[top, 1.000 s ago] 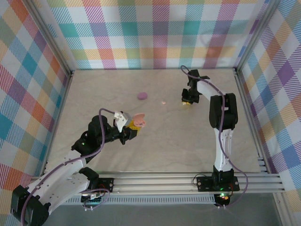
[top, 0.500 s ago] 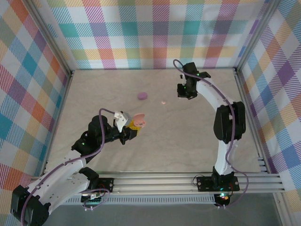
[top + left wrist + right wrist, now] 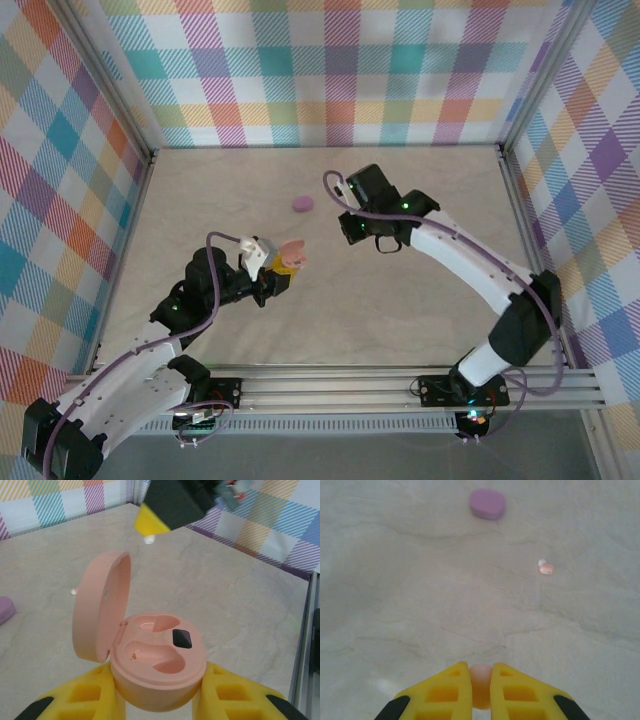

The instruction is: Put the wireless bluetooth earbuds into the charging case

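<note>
Pinches earbud (image 3: 480,687), likely light and slippery, across its middle in right gripper (image 3: 480,669) jaws; clamps open charging case (image 3: 157,665) in left gripper (image 3: 157,702) jaws.

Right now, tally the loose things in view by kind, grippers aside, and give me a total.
Pink charging case, open, in left gripper: 1
Purple puck: 1
Loose earbud on table plus held earbud in right gripper: 2
Total: 4
</note>
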You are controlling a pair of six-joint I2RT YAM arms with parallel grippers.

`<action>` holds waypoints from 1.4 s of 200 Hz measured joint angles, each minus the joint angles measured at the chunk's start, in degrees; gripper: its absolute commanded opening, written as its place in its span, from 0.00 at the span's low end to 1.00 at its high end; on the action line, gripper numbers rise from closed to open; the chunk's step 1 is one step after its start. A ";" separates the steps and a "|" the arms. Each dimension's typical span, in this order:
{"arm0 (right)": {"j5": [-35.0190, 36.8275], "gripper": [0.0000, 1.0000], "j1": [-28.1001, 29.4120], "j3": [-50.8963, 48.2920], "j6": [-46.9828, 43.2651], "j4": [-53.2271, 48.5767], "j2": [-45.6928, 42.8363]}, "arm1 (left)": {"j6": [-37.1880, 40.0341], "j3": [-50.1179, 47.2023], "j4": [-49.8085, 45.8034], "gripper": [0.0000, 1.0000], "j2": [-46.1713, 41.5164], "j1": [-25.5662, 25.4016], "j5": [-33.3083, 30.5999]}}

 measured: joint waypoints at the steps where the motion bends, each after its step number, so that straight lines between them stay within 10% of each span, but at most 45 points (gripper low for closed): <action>1: 0.04 0.13 0.20 -0.17 -0.02 0.09 -0.28 | -0.02 0.00 0.02 0.16 0.00 0.00 0.00; 101: -2.84 0.13 11.21 -5.92 -2.32 10.21 -10.16 | -1.49 0.00 2.60 0.16 -0.28 0.00 -0.87; 280: -5.22 0.13 13.88 -2.38 -4.31 9.97 -3.63 | -2.14 0.00 2.64 0.16 -0.31 0.00 0.31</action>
